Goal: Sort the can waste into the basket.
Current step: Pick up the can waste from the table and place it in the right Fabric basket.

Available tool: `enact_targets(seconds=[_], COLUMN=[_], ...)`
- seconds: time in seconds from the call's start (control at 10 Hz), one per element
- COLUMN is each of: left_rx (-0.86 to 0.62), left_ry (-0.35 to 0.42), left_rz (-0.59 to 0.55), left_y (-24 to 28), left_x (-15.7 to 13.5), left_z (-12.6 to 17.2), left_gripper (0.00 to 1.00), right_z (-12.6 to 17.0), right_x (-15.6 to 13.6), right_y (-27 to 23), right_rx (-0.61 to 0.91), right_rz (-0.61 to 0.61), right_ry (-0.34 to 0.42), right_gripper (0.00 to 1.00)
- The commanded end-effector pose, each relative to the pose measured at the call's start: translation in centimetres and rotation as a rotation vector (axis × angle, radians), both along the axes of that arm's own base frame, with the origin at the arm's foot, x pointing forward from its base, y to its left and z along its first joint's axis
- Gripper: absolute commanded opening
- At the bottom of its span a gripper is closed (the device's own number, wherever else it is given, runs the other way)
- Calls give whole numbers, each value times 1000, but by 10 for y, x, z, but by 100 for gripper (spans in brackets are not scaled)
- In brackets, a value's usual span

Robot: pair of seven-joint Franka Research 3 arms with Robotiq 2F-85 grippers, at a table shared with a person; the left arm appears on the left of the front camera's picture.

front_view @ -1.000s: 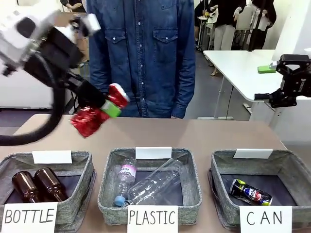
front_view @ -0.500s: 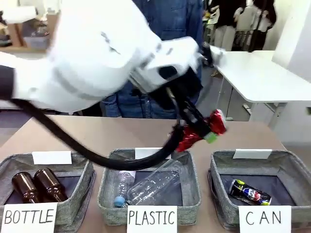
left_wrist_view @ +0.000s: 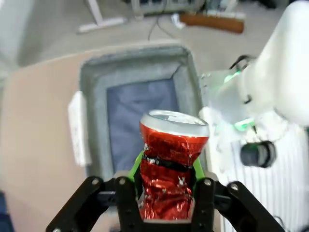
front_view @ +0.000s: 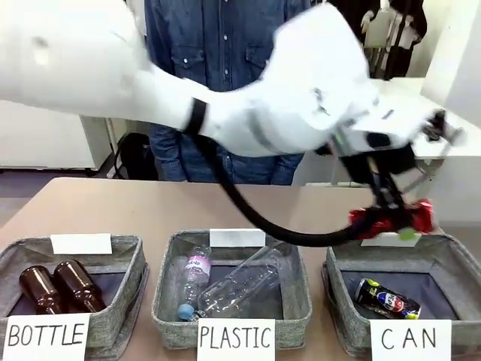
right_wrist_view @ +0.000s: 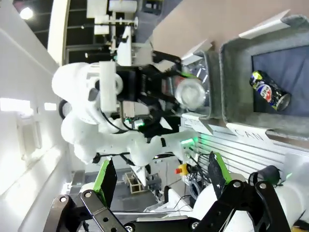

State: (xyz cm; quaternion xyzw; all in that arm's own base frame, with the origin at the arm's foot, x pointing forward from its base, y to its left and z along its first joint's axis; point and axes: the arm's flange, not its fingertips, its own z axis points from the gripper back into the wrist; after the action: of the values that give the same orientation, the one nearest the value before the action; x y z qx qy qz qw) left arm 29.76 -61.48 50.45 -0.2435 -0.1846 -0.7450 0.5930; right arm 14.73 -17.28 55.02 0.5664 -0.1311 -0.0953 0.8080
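The dented red can (front_view: 378,220) hangs just above the back rim of the grey CAN basket (front_view: 460,256), with my left gripper (front_view: 398,226) shut on it; the left arm reaches across from the left. From the left wrist, the red can (left_wrist_view: 171,159) stands between the green pads of my left gripper (left_wrist_view: 166,186), over the basket (left_wrist_view: 91,82). The dark blue-black can (front_view: 387,298) lies on the basket's dark bottom. My right gripper (right_wrist_view: 161,179) is open and empty, well away from the basket (right_wrist_view: 231,63), the dark can (right_wrist_view: 270,92) and the red can (right_wrist_view: 190,92).
The PLASTIC basket (front_view: 161,301) with clear bottles sits in the middle, and the BOTTLE basket (front_view: 128,289) with two brown bottles (front_view: 56,286) at the left. A person in a denim shirt (front_view: 225,68) stands at the far side. Bare tabletop (front_view: 150,207) lies behind the baskets.
My left arm has swung right with the red can, from the left side past the PLASTIC basket to over the CAN basket's back rim. The right gripper left the front view.
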Motion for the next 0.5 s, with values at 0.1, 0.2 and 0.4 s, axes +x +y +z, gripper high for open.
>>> enact_targets(seconds=[0.1,0.2,0.4], left_rx=[136,148,140], left_ry=[10,-6,-22], left_rz=[32,60,78], left_y=[-50,-48,-43], left_x=[-7,-6,-5], left_z=[-11,-11,-9], left_gripper=[40,40,40], right_z=[2,2,2], right_x=[21,21,21], right_y=[9,9,9], right_rx=[36,36,36], right_rz=[15,15,15], right_ry=[-32,-32,-32], right_gripper=[100,100,100])
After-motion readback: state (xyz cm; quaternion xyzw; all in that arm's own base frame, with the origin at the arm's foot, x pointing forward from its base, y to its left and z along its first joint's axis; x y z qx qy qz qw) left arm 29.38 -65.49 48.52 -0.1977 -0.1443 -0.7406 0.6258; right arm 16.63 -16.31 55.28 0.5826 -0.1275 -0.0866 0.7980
